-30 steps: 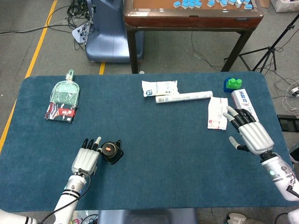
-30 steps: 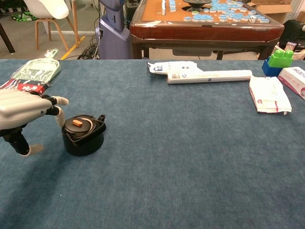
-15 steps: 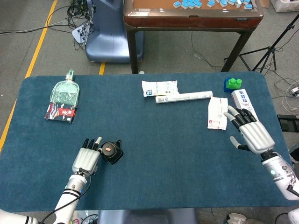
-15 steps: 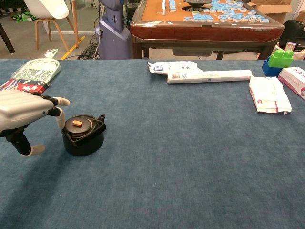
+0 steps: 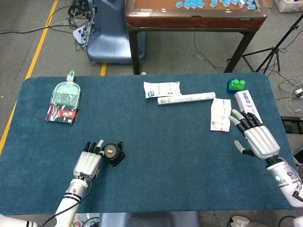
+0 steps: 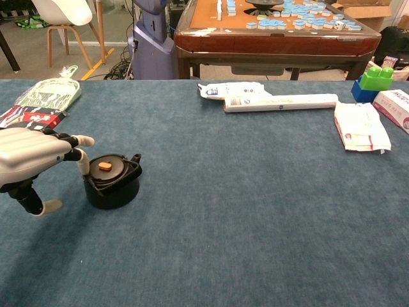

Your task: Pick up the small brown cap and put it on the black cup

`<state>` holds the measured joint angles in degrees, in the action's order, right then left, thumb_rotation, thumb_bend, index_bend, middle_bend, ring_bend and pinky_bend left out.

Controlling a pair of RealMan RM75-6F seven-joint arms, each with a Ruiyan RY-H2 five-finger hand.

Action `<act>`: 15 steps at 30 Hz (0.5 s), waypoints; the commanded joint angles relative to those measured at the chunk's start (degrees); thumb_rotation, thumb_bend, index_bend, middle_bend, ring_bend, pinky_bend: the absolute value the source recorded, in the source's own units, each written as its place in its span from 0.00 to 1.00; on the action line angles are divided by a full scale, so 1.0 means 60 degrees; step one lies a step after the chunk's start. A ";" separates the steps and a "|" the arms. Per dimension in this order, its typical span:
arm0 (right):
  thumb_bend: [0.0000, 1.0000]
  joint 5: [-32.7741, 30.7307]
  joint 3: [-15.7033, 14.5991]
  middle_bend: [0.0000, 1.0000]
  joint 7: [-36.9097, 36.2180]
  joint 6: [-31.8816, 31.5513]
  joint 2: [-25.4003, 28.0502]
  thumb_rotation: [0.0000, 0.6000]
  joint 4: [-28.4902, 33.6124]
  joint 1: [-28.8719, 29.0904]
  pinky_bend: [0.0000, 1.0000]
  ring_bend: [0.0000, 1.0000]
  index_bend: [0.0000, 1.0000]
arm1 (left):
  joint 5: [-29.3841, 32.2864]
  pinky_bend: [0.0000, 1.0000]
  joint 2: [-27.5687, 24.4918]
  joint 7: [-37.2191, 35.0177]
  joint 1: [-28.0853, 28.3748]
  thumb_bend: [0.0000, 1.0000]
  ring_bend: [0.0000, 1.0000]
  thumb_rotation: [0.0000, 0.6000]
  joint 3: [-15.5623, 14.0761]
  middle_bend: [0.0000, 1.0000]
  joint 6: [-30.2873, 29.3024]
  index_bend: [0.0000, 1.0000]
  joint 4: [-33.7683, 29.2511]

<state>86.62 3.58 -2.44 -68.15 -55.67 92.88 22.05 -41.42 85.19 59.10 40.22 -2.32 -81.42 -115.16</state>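
Note:
The black cup (image 5: 113, 154) (image 6: 113, 181) stands near the table's front left. A small brown cap (image 5: 112, 152) (image 6: 105, 166) sits on top of it. My left hand (image 5: 88, 162) (image 6: 32, 160) lies just left of the cup, fingers spread and holding nothing; its fingertips (image 6: 82, 140) reach to the cup's left rim, and I cannot tell if they touch it. My right hand (image 5: 255, 137) hovers open over the table's right side, far from the cup; only the head view shows it.
A white packet (image 5: 161, 89) and a white tube (image 5: 186, 99) lie at the back centre. A tissue pack (image 5: 220, 115), a white box (image 5: 247, 105) and a green and blue block (image 5: 236, 85) sit at the right. A green packaged item (image 5: 65, 98) lies back left.
My left hand has drawn slightly back toward the table's front edge. The right hand has drifted a little toward the front. The cup and cap have not moved.

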 commanded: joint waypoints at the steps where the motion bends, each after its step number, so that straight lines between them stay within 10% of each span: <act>1: 0.43 0.0036 -0.0008 0.00 0.0038 -0.0050 0.0029 1.00 0.0068 -0.0036 0.00 0.00 0.01 | -0.0095 0.00 0.0007 -0.0011 -0.0057 0.32 0.00 1.00 -0.0044 0.00 -0.0024 0.24 -0.0011; 15: 0.43 0.0124 -0.0137 0.00 0.0218 -0.0265 0.0028 1.00 0.0172 -0.0283 0.00 0.00 0.01 | -0.0660 0.00 0.0296 -0.0203 -0.0396 0.32 0.00 1.00 -0.0197 0.00 -0.0007 0.24 0.0322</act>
<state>87.33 2.78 -1.14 -69.68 -55.54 93.89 20.41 -45.23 87.04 57.63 37.94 -3.52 -81.27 -113.00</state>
